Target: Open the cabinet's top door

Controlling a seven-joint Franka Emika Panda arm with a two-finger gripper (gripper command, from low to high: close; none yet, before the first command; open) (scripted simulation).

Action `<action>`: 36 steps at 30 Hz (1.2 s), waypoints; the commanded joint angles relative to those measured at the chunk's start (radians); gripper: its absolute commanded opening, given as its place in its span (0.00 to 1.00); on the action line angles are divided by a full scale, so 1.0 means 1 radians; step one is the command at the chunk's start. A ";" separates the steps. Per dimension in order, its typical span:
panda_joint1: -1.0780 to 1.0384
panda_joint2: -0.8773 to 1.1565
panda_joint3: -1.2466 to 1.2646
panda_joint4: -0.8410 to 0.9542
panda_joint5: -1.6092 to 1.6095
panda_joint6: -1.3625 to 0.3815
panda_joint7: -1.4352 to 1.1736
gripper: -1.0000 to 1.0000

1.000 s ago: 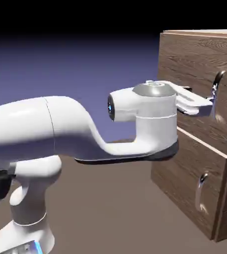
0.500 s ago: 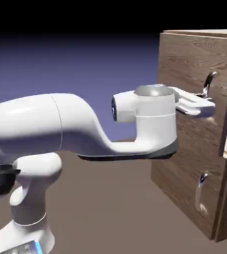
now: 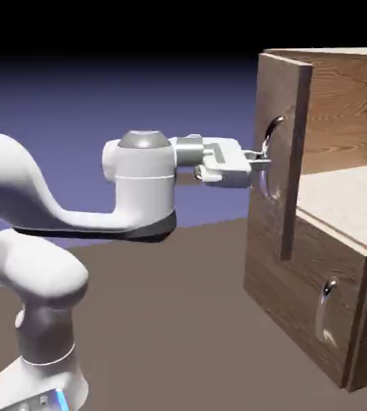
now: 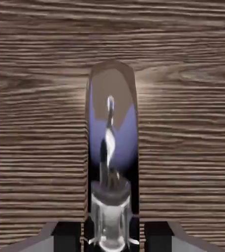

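The dark-brown cabinet (image 3: 366, 337) stands at the exterior view's right. Its top door (image 3: 286, 104) is swung far out, almost edge-on, and bares the paler wood inside (image 3: 343, 112). My gripper (image 3: 260, 157) reaches level from the left and is shut on the door's long curved silver handle (image 3: 271, 152). In the hand view the handle (image 4: 111, 147) rises large in the middle, clamped at the bottom edge by my gripper (image 4: 111, 237). The door's wood grain (image 4: 183, 123) fills the rest of that view.
Below the opening the lower panel (image 3: 299, 281) is closed, with its shorter silver handle (image 3: 327, 309). A pale shelf floor (image 3: 339, 201) shows inside. My white arm (image 3: 74, 209) stretches across the left half, above the brown table (image 3: 178, 321).
The top door has swung from nearly closed to far open. My hand drew back to the exterior view's left with the handle in its grip, and the pale inside came into sight.
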State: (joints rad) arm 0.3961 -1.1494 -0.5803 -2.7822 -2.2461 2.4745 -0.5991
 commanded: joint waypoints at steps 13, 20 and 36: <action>0.224 -0.246 0.074 -0.150 0.182 -0.436 -0.195 0.00; 0.242 -0.226 0.328 -0.195 0.418 -0.637 -0.150 0.00; 0.110 -0.035 0.841 -0.114 0.915 -0.824 -0.038 0.00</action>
State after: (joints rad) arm 0.5057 -1.1847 0.2607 -2.8964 -1.3315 1.6510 -0.6372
